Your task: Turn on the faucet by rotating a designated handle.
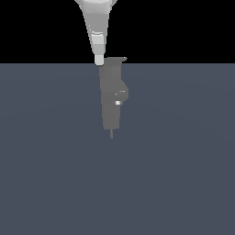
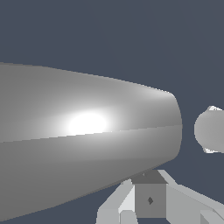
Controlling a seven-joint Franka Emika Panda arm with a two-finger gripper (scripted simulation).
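- You see the faucet (image 1: 111, 96) at frame centre in the exterior view, an upright column whose long axis runs vertically.
- Your gripper (image 1: 99, 59) touches its top-left corner from above; I cannot tell whether the jaws are parted.
- The handle's direction isn't discernible.

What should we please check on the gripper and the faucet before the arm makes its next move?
1. Faucet in sight in the exterior view: ok.
2. Gripper close to the faucet's top, at its left corner in the exterior view: ok.
3. Gripper touching the faucet: cannot tell.
4. Jaws open or shut: cannot tell.
5. Handle picked out from the faucet body: cannot tell.
6. Wrist view unblocked: not ok, a large grey shape fills it.
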